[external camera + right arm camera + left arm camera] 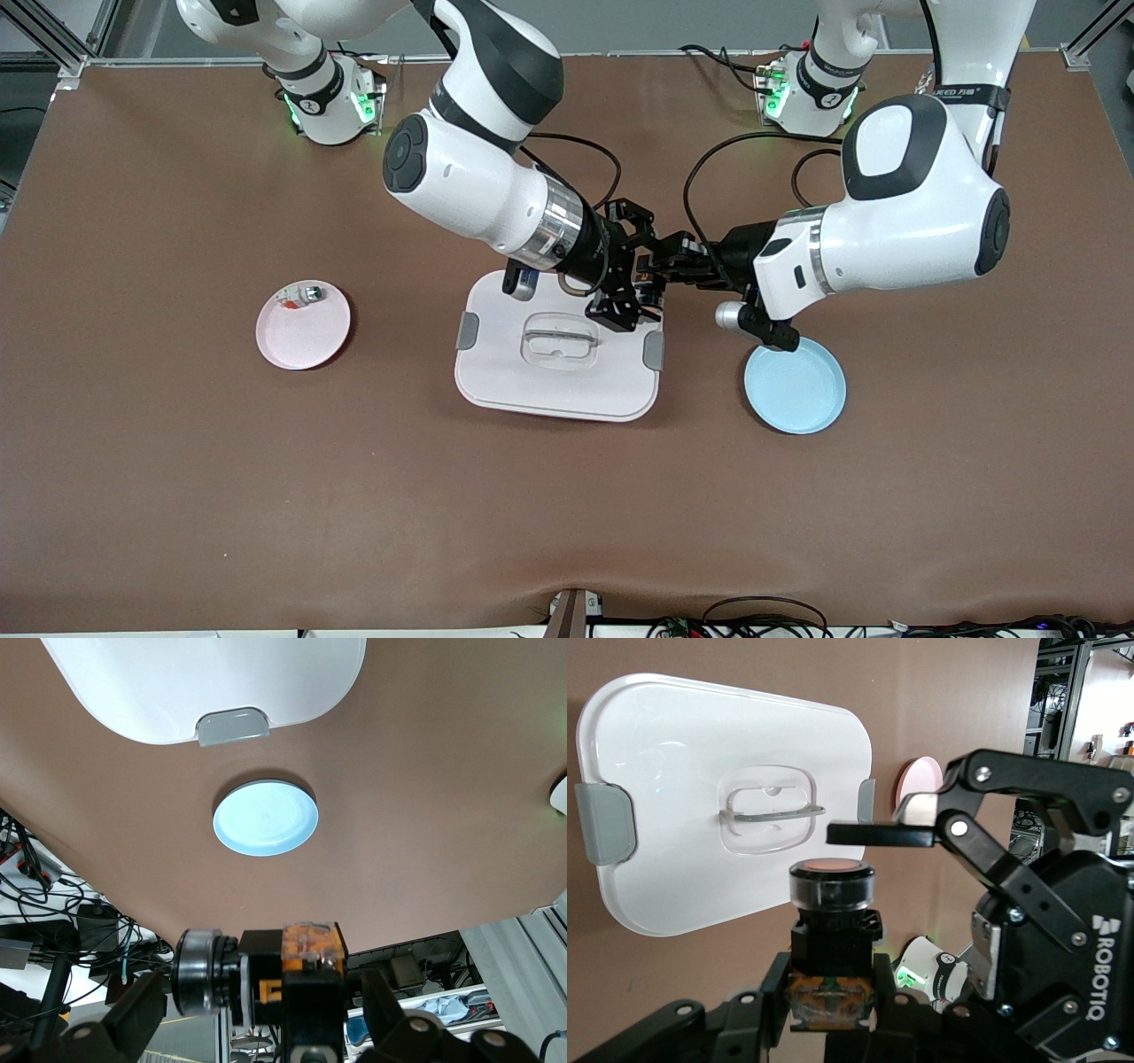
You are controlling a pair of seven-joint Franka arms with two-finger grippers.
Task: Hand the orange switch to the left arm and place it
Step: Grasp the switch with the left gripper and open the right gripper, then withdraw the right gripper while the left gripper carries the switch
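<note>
Orange switch point(831, 939) is hanging over the box point(558, 381) edge, mid-handover: left gripper point(833, 1028) is clamping it, right gripper point(631, 266) is standing with jaws spread around it. Next, right arm should be backing off, left carrying toward the pink plate point(795, 387) without touching the box

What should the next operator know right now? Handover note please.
Left gripper: shut on the orange switch, up in the air over the box edge toward the right arm's end.
Right gripper: open, fingers spread around the switch, meeting the left gripper above the box.
Blue plate: bare, beside the box toward the right arm's end.
Pink plate: holds a small silver part.
Done: switch passed across to the left gripper.
Left: likely back the right arm away, then set the switch on the pink plate, clear of the box.
</note>
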